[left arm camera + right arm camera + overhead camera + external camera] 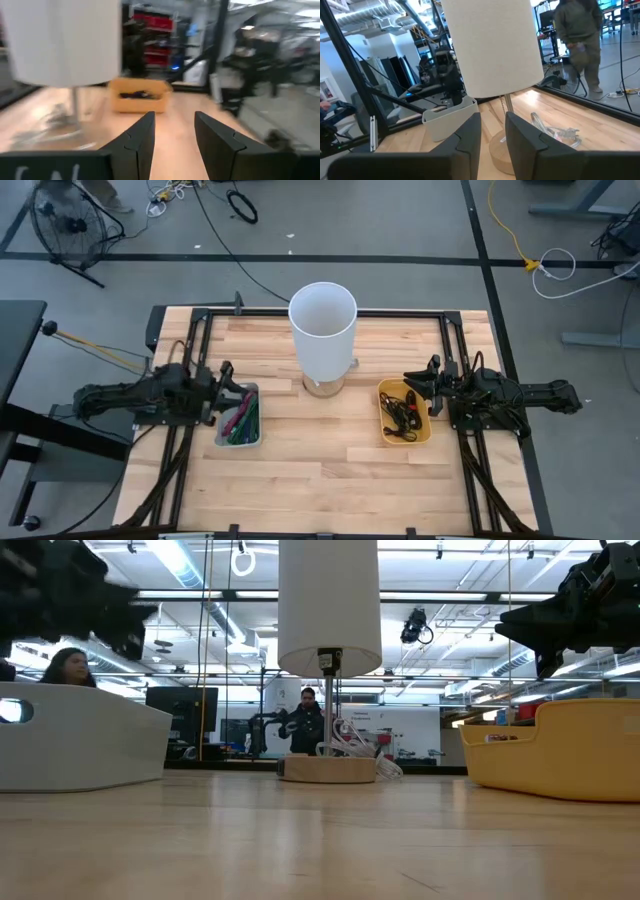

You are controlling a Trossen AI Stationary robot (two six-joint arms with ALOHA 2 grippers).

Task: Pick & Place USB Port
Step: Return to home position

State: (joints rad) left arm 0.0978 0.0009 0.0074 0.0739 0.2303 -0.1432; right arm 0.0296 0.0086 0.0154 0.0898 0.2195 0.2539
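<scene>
Homing advice to myself: lift both arms straight up off the bins before tucking them in, so nothing clips a rim or the white lamp (322,330) mid-tabletop. Left gripper (173,116) hangs over the gray bin (238,446) near the tabletop's left edge, fingers apart and empty. Right gripper (493,115) sits beside the yellow bin (404,442) near the right edge, fingers slightly parted, nothing held. USB chargers look sorted: green and pink ones (240,420) lie loosely piled in gray, black ones (398,412) tangled with their leads in yellow.
</scene>
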